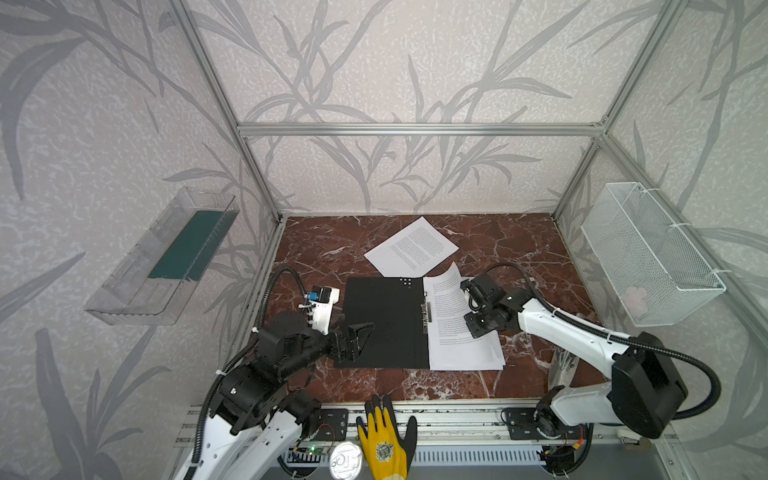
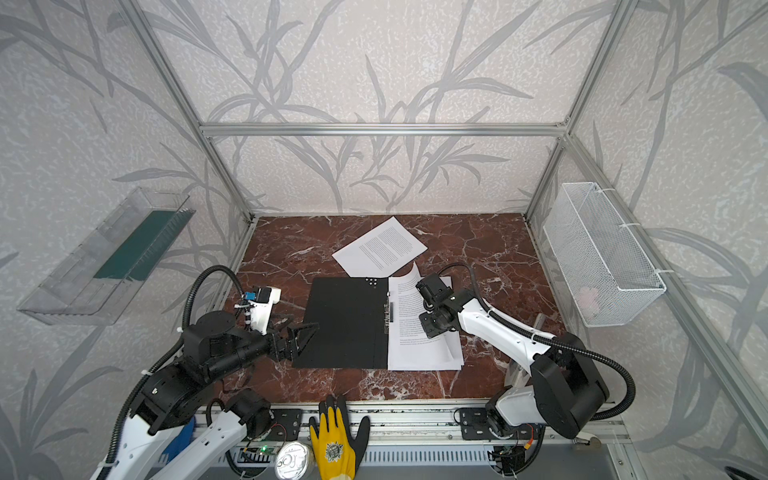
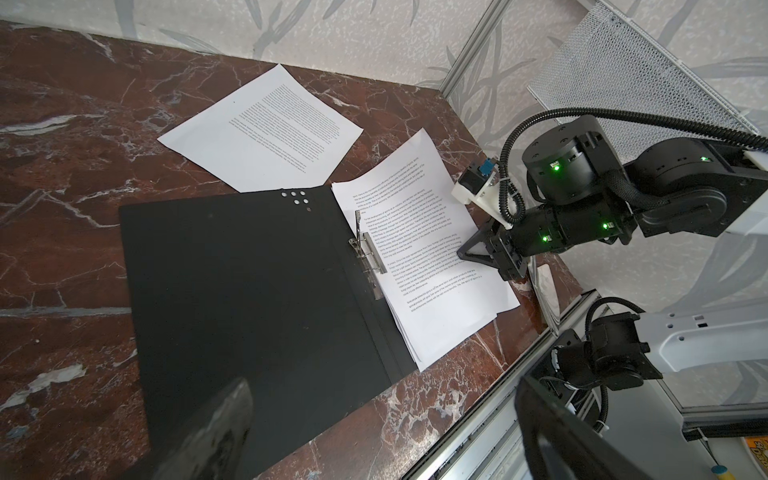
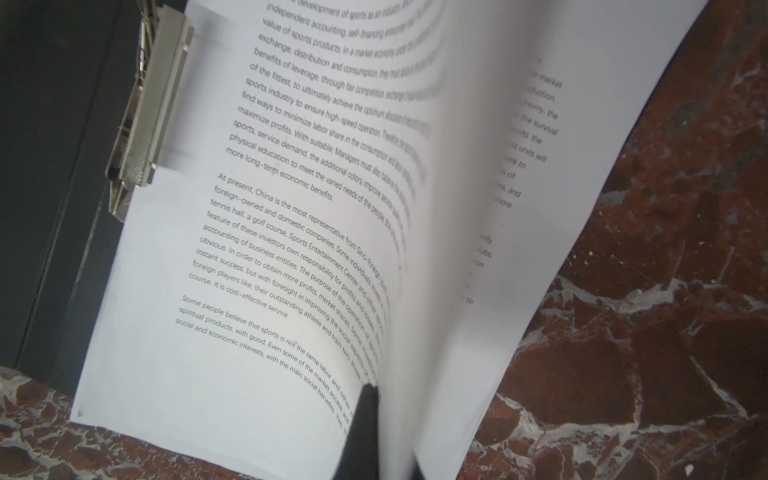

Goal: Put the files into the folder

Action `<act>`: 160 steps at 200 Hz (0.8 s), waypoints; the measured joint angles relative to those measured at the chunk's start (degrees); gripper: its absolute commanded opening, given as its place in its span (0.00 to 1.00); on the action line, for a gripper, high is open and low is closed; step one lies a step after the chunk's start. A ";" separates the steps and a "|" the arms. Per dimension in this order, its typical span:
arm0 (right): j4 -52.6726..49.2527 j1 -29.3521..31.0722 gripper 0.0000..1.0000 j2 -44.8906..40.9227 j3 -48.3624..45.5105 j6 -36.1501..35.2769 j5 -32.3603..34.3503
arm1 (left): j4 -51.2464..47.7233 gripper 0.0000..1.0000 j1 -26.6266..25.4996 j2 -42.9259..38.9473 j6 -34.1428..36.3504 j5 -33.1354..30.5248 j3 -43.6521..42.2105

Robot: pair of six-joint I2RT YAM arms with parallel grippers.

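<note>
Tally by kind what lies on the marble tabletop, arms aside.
Black folder: 1
Loose sheet: 1
Stack of sheets: 1, sheet number unclear
Total: 3

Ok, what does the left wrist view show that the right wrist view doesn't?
Left wrist only: a loose sheet past the folder, the mesh basket, the right arm. Right wrist only: legible print, plus text on the page under the lifted top sheet. Both: the open black folder, its metal clip, the stacked files, the marble table.
</note>
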 measured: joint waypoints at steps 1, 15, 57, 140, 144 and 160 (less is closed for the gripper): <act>0.00 0.02 0.00 0.00 0.00 0.00 0.00 | 0.00 0.99 0.00 0.00 0.00 0.00 0.00; 0.00 0.13 0.00 0.00 0.00 0.00 -0.02 | -0.13 0.99 0.00 0.00 0.00 -0.02 0.00; 0.00 0.61 0.00 -0.37 -0.17 0.07 0.02 | -0.24 0.99 0.00 0.24 0.00 -0.20 0.00; -0.13 1.86 0.00 -0.74 -0.28 0.26 0.98 | -0.55 0.99 0.00 0.33 0.00 -0.44 0.00; -0.13 1.92 0.00 -0.74 -0.28 0.26 1.01 | -0.55 0.99 0.00 0.35 0.00 -0.44 0.00; -0.24 2.25 0.00 -0.74 -0.28 0.35 1.14 | -0.55 0.99 0.00 0.44 0.00 -0.46 0.00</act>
